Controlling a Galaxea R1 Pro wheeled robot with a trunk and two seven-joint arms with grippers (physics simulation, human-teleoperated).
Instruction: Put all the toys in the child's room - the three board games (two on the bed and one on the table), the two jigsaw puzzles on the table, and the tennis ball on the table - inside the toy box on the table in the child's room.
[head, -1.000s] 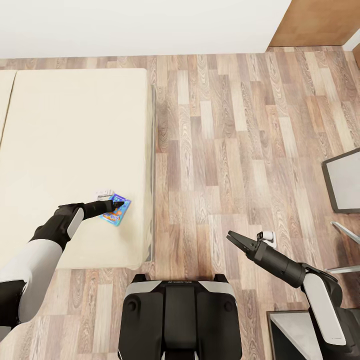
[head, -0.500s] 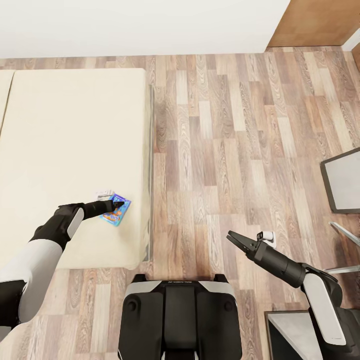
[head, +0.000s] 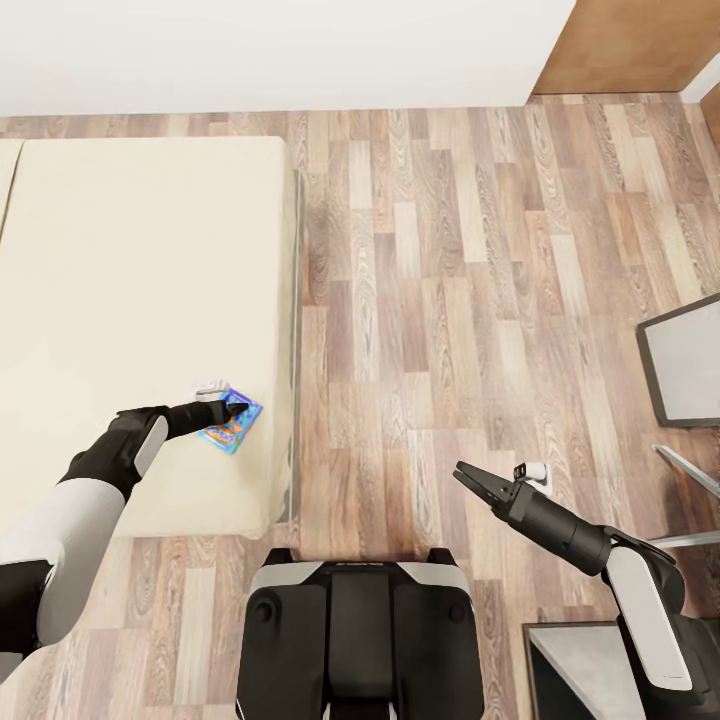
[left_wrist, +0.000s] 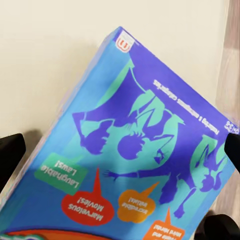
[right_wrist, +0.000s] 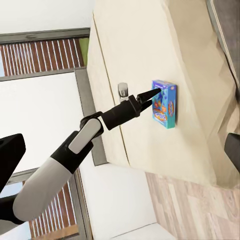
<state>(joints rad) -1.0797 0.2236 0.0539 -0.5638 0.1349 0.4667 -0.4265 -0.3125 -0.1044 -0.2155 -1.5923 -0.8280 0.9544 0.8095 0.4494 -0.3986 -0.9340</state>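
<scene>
One small blue game box (head: 231, 421) is held by the left gripper over the beige bed (head: 130, 290), near the mattress's floor-side edge.

Step in hand, as judged: picking up this box with the left gripper (head: 234, 407). To do it well, lower squarely so one finger passes each side of the box, close across its narrow width, and lift straight up so it does not slide off the edge.

Left arm: stretched forward over the bed, tip holding the box; left wrist view shows dark fingertips (left_wrist: 10, 150) at either side of the box.

Right gripper (head: 474, 481): held over the wood floor (head: 450, 280), well apart from the bed, jaws apart, empty.
</scene>
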